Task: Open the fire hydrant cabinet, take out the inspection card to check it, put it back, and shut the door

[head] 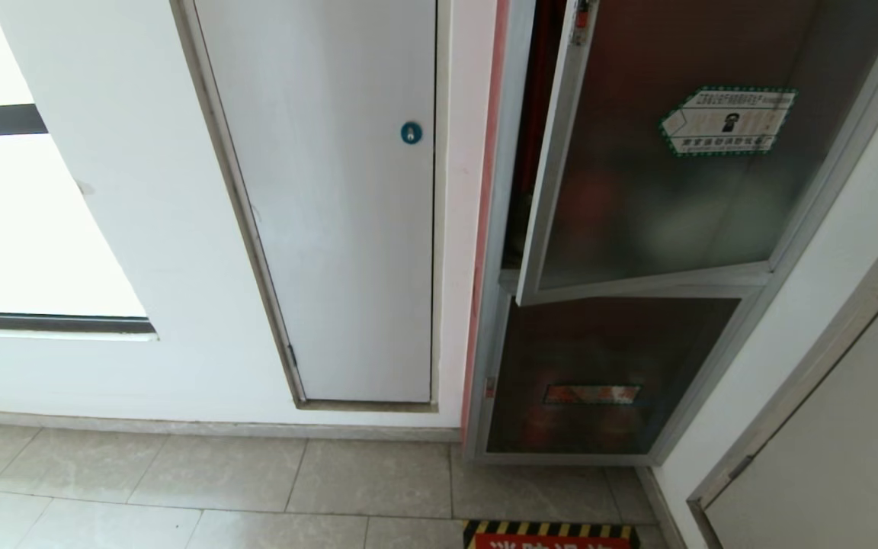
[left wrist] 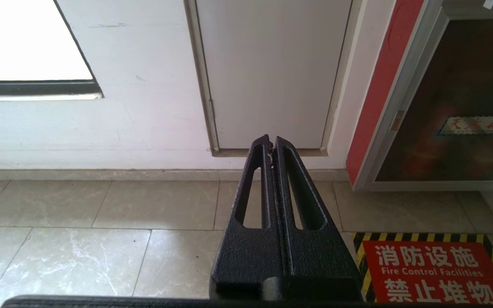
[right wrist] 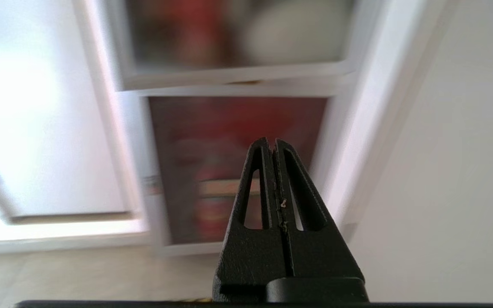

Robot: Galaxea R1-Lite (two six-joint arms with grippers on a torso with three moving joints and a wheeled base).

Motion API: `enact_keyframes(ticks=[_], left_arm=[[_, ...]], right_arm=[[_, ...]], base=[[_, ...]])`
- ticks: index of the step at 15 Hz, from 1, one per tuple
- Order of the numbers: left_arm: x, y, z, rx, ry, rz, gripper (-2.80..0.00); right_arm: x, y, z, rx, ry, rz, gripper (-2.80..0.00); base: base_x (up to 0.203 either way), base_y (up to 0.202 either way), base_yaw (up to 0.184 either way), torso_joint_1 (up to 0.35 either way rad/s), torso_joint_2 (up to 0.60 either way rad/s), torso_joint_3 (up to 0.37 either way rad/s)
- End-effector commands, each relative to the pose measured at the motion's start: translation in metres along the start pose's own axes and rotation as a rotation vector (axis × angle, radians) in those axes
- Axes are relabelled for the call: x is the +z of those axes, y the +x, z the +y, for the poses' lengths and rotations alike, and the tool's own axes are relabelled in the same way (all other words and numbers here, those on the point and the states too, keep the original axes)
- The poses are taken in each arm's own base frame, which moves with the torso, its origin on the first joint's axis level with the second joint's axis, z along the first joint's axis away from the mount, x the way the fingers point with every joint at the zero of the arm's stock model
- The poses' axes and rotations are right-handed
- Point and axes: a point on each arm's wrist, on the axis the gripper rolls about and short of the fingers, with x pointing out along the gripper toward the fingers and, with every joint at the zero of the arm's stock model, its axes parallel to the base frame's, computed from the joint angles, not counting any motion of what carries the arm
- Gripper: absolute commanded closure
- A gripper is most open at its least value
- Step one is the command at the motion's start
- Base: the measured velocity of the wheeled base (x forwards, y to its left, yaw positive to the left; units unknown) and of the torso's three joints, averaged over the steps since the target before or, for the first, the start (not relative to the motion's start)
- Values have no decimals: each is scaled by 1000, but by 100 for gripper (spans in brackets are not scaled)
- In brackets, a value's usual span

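Note:
The fire hydrant cabinet (head: 496,252) stands at the right of the head view, silver-framed with a red edge. Its door (head: 637,191), dark tinted glass with a green-edged hexagonal sticker (head: 728,120), hangs slightly ajar, leaving a narrow gap (head: 538,137) with red inside. The inspection card is hidden. Neither arm shows in the head view. My left gripper (left wrist: 271,141) is shut and empty, well above the floor, facing the white panel. My right gripper (right wrist: 271,143) is shut and empty, facing the lower glass panel (right wrist: 238,167) from a distance.
A plain white panel (head: 332,213) with a small blue round lock (head: 411,133) is left of the cabinet. The shorter lower glass panel (head: 599,381) bears a red label. A red floor sign (left wrist: 430,273) with striped border lies before the cabinet. A white wall (head: 828,305) juts out at right.

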Motion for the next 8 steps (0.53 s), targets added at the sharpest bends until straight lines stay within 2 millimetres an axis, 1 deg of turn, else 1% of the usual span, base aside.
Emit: enact_keyframes(ticks=[1,3,6,8], left_arm=[[0,0,0,0,1,1,0],[0,0,0,0,1,1,0],[0,0,0,0,1,1,0],[0,0,0,0,1,1,0]], right_arm=[[-17,1,2,54,31,41,0],[-18,1,2,71,45,48,0],[-28,0,3,87,27,148,0],[-29,0,3,88,32,163,0]], base=[[0,0,0,0,0,0],[0,0,0,0,0,0],[0,0,0,0,0,0],[0,0,0,0,0,0]])
